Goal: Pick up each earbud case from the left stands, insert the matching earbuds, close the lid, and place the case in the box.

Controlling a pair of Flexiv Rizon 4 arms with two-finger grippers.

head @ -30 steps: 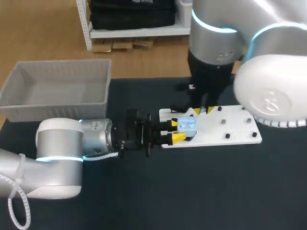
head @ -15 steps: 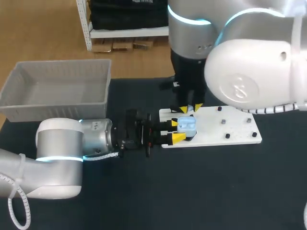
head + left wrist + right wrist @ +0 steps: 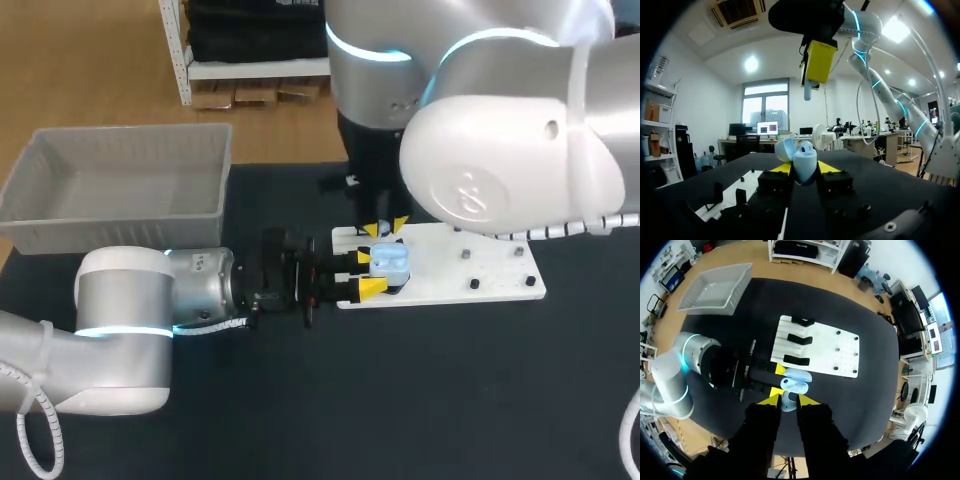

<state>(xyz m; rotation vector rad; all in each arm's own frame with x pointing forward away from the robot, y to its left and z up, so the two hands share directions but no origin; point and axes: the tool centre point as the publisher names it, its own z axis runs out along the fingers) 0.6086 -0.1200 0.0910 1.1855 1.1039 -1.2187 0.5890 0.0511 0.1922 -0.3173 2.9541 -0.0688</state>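
Note:
A light blue earbud case (image 3: 392,262) with its lid open is held over the left end of the white board (image 3: 490,268). My left gripper (image 3: 368,273) is shut on it from both sides. In the left wrist view the case (image 3: 805,159) stands upright between the yellow tips, with one earbud (image 3: 806,146) seated in it. My right gripper (image 3: 385,229) hangs straight above the case, shut on a light blue earbud (image 3: 787,399). That earbud (image 3: 808,93) points down at the open case (image 3: 796,381), a gap above it.
A grey box (image 3: 120,185) stands at the back left of the table. The white board carries black stands (image 3: 801,339) on its left part and small black pegs (image 3: 474,284) on its right. Dark tabletop lies in front.
My right arm has swung left from over the board's middle to above the open case. The left arm and the case have not moved.

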